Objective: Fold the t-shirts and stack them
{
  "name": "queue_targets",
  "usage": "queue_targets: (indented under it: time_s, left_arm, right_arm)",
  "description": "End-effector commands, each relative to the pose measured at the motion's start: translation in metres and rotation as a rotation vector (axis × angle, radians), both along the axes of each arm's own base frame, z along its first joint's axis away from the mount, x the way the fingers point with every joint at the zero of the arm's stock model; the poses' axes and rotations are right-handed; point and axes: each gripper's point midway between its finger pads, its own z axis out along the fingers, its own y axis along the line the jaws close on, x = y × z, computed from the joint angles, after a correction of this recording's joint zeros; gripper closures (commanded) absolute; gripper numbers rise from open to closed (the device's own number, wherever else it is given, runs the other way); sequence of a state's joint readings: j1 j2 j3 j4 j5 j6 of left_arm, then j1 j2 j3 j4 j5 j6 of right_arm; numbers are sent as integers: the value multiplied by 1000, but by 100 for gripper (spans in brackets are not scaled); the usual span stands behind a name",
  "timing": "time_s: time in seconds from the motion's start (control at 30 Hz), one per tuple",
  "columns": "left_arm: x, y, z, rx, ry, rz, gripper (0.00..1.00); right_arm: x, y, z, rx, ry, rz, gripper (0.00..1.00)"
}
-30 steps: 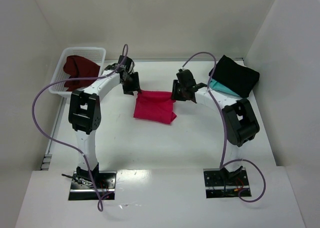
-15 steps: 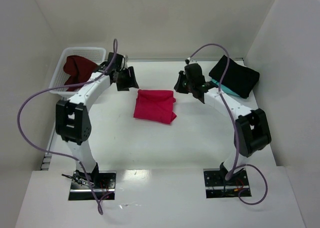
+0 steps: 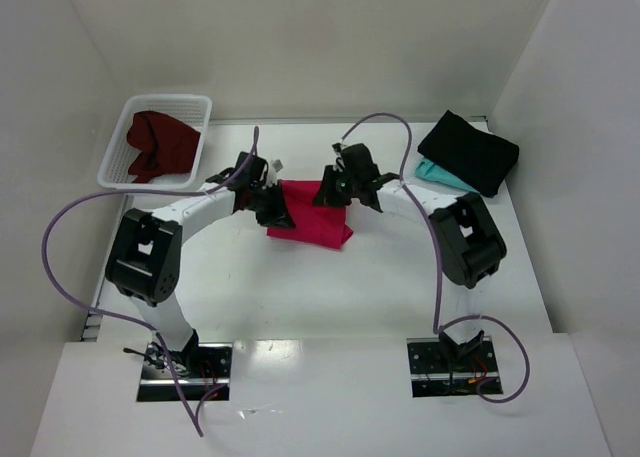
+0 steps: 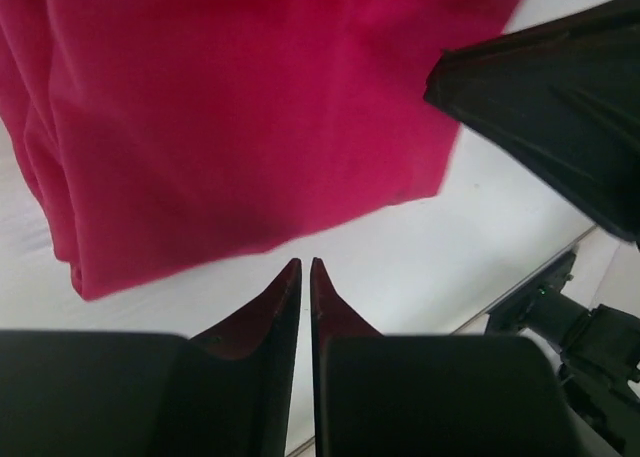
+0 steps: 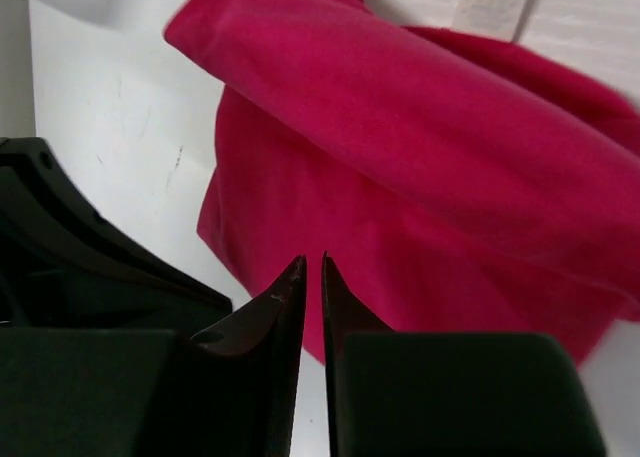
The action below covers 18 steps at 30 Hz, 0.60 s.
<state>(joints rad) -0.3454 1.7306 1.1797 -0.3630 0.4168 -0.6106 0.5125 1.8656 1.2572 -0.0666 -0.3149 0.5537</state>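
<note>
The two arms rise from their bases at the near edge of the white table (image 3: 330,287) and bend inward toward each other over its middle. Between them lies the crimson-pink t-shirt (image 3: 312,227), folded into a compact, roughly rectangular packet.

The left gripper (image 4: 305,265) sits low at the packet's left side. In its wrist view the fingers are drawn nearly together with only a thin slit between them and no cloth in it, and the tips are over bare table just beside the shirt's edge. On that side the cloth shows stacked, soft, rounded layer edges and a smooth upper face.

The right gripper (image 5: 310,262) is at the packet's far right corner. Its fingers are likewise pressed almost together, with the tips over the shirt's border. I cannot tell whether they touch the cloth. From this side a thick rolled fold runs across the top of the packet.

Farther back on the left, the dark maroon t-shirt (image 3: 160,145) lies crumpled inside the white lattice basket (image 3: 170,99). At the far right, the black t-shirt (image 3: 470,152) lies folded on top of the teal t-shirt (image 3: 440,174), of which only an edge shows.
</note>
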Motion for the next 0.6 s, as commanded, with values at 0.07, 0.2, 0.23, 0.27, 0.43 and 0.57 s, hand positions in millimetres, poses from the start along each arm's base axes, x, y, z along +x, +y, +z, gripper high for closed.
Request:
queue_targets:
  time_s: [0.07, 0.2, 0.23, 0.27, 0.43, 0.57]
  left_arm:
    - [13, -7, -26, -26, 21, 18, 88]
    - [17, -6, -45, -6, 50, 25, 89]
    - [16, -6, -50, 0, 55, 18, 89]
    - [14, -5, -58, 10, 82, 18, 89]
    - [3, 0, -75, 38, 134, 23, 90]
    - [-10, 9, -80, 69, 160, 35, 91]
  right_arm:
    - [18, 37, 8, 82, -32, 59, 84]
    - [34, 46, -2, 85, -30, 44, 84]
    - [38, 48, -3, 85, -32, 44, 84]
    - [44, 52, -7, 86, -33, 44, 84]
    - [54, 57, -31, 54, 9, 47, 84]
    - [75, 47, -31, 55, -6, 9, 84]
